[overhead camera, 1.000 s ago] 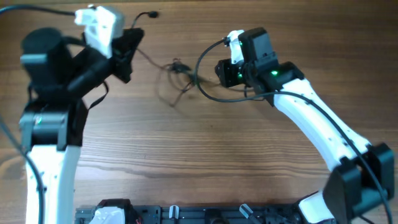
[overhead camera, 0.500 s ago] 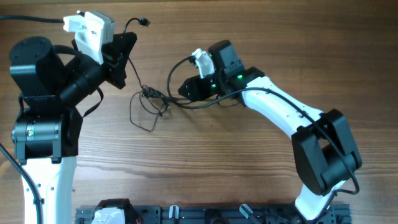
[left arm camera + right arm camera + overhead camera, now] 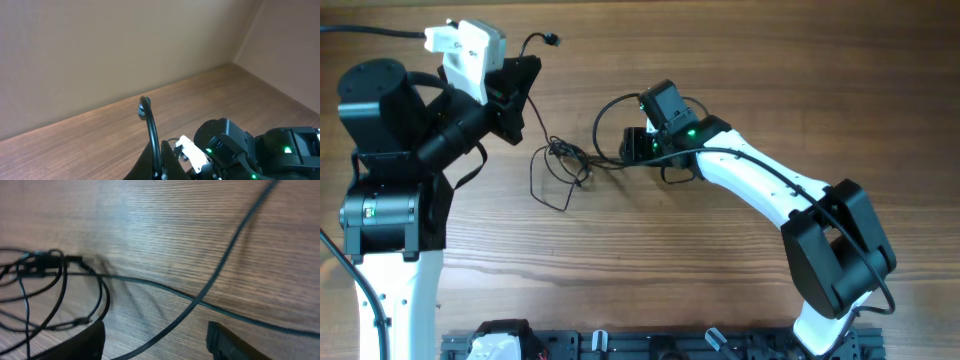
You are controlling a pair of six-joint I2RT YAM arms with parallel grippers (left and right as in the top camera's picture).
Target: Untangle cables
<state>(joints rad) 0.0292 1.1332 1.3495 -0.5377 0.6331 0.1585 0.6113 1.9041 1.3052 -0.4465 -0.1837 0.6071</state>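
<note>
The cables [image 3: 560,155] are thin black wires knotted mid-table, with a loose loop [image 3: 548,188] hanging toward me. One strand rises to my left gripper [image 3: 525,88], which is shut on it, and its plug end [image 3: 552,40] sticks out beyond. In the left wrist view that strand [image 3: 151,132] stands up from my left gripper [image 3: 159,167]. My right gripper [image 3: 628,147] sits just right of the knot, open. In the right wrist view the knot [image 3: 45,265] lies left of my right gripper [image 3: 155,342], with both fingers low over the wood.
The right arm's thicker black cord [image 3: 605,115] arcs beside the knot and crosses between the right fingers [image 3: 215,280]. A black rail [image 3: 620,345] runs along the wooden table's [image 3: 670,260] front edge. A plain wall [image 3: 125,50] stands behind.
The right gripper has moved left up to the knot and spread its jaws wider. The left arm barely moved, while the knot shifted left and toward me.
</note>
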